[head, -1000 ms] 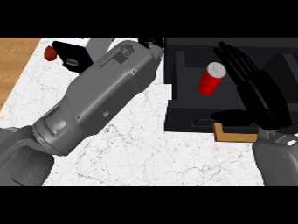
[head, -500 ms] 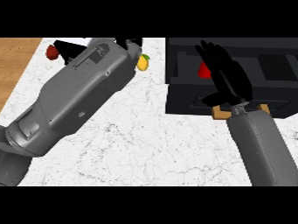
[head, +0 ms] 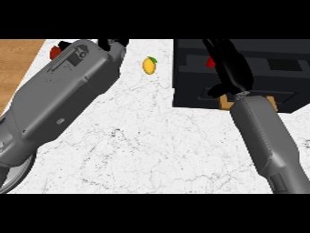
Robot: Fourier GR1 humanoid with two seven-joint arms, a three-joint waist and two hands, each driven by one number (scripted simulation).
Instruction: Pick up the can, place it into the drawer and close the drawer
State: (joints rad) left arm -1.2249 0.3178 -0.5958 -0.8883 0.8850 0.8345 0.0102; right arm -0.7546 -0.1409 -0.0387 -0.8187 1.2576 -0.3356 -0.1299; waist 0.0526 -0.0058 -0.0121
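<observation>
Right hand [head: 230, 68] is stretched out at about 1 o'clock over the dark drawer [head: 191, 86], fingers straight-ish and mostly covering the red can [head: 212, 62] inside it, with a mango [head: 149, 65] on the white tabletop [head: 157, 145] at 11.

The counter [head: 150, 136] has a white, marble-like top with fine grey veining, smooth and only faintly shiny. Along its left edge runs a strip of wood [head: 6, 73] — warm brown, with visible grain, matt. The drawer [head: 191, 86] looks like dark, nearly black painted board or plastic, flat and dull, with small patches of bare tan wood at its front. The two forearms [head: 57, 100] are grey, smooth, hard-shelled like moulded plastic, with a soft sheen. The right hand [head: 230, 68] is black and glossier, catching light along its fingers. The small yellow fruit [head: 149, 65] has a smooth, waxy skin — bright and even.
</observation>
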